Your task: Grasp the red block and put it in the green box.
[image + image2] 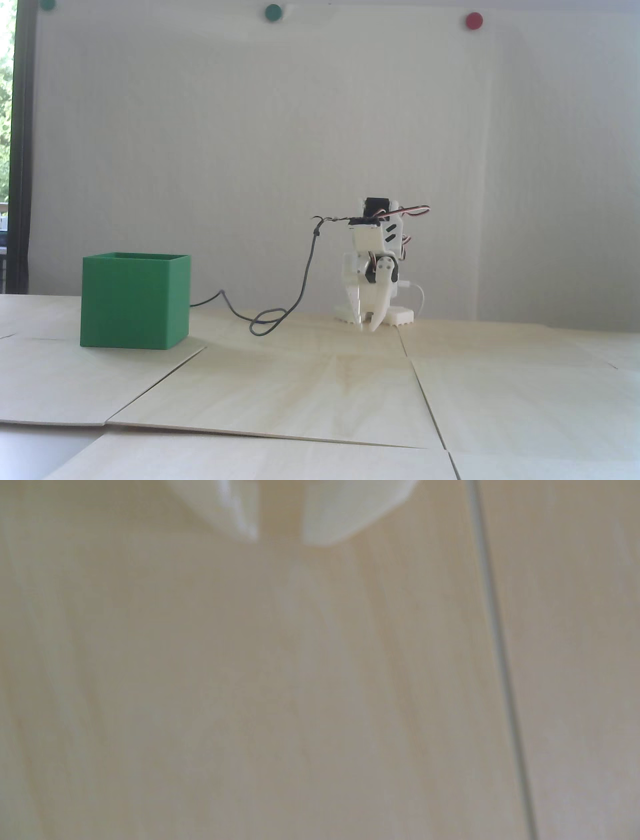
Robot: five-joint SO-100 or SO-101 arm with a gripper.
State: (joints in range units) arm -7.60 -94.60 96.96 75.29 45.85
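Matte green plastic forms the green box, a cube-shaped container with thin walls and an open top, standing upright on the pale wood tabletop at about nine o'clock in the fixed view. Its inside is hidden from this low angle, and the red block shows in neither view. The white arm is folded low at about three o'clock from the box, well apart from it, with the gripper pointing down close to the surface. In the wrist view the fingers sit at twelve o'clock, slightly spread with a narrow gap and nothing between them. A grey cable loops on the wood between box and arm. Seams divide the panels; bare wood stretches toward six o'clock in both views.
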